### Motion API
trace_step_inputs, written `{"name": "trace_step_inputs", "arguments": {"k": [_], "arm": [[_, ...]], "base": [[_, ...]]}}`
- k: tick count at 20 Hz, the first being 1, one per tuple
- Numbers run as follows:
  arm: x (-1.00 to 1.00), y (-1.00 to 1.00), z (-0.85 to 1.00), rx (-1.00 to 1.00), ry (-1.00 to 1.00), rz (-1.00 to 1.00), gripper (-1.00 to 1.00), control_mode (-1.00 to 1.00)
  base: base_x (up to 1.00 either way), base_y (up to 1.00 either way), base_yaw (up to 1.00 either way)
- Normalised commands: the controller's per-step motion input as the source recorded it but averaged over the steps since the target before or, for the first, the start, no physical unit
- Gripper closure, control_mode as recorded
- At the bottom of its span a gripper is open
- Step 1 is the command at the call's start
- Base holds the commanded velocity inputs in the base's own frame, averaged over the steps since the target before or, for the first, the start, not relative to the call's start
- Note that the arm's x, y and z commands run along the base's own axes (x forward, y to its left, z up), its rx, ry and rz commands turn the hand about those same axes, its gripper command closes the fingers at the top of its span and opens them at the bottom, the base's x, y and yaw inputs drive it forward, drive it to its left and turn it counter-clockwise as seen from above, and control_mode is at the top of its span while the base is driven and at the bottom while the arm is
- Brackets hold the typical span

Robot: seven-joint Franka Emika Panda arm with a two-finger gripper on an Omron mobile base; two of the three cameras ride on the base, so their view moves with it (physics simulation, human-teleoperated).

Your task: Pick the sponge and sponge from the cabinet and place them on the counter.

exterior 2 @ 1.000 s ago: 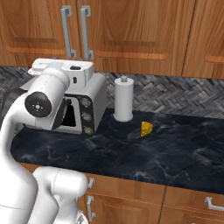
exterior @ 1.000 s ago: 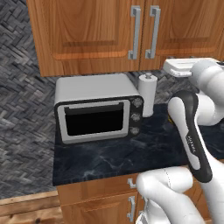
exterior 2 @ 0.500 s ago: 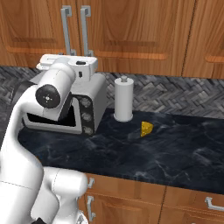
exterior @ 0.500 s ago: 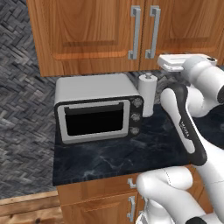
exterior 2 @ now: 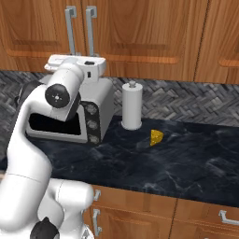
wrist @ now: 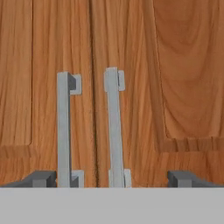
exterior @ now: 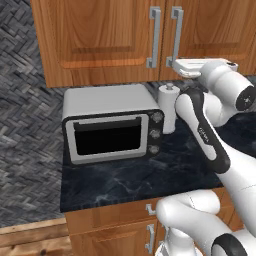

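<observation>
The gripper point(wrist: 112, 178) is standing wide open and holding nothing, its two dark fingertips point(wrist: 41, 178) spread well apart and both silver handles point(wrist: 114, 127) showing between them in the hand view. It is facing the cabinet point(exterior: 110, 40), just in front of the lower ends of the handles, where the two closed doors meet. With the doors shut, the sponges cannot be seen, so where they are lying cannot be told. The white hand point(exterior: 200, 66) is hovering just below the handles in the left base view, and the arm point(exterior 2: 56, 102) is bending up from the base in front of the cabinet. Below the cabinet, the counter point(exterior 2: 186, 163) is carrying a white microwave point(exterior: 107, 122), a paper-towel roll point(exterior 2: 132, 107) just beside it, and a yellow cheese wedge point(exterior 2: 157, 137) near the roll. Wooden drawer fronts point(exterior 2: 154, 210) are running under the counter edge.
</observation>
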Motion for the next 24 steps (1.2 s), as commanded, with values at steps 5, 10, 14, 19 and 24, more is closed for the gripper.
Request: {"name": "trace_step_inputs", "arguments": {"k": [5,10,14,19,24], "arm": [[0.31,0.15,0.0,-0.01,0.0,0.0,-1.0,-1.0],[0.31,0.0,0.0,0.0,0.0,0.0,-1.0,-1.0],[0.36,0.0,0.0,0.0,-0.01,0.0,-1.0,-1.0],[0.34,0.0,0.0,0.0,0.0,0.0,-1.0,-1.0],[0.25,-0.05,0.0,0.0,-0.02,0.0,-1.0,-1.0]], "base": [[0.0,0.0,0.0],[0.0,0.0,0.0],[0.0,0.0,0.0],[0.0,0.0,0.0],[0.0,0.0,0.0]]}}
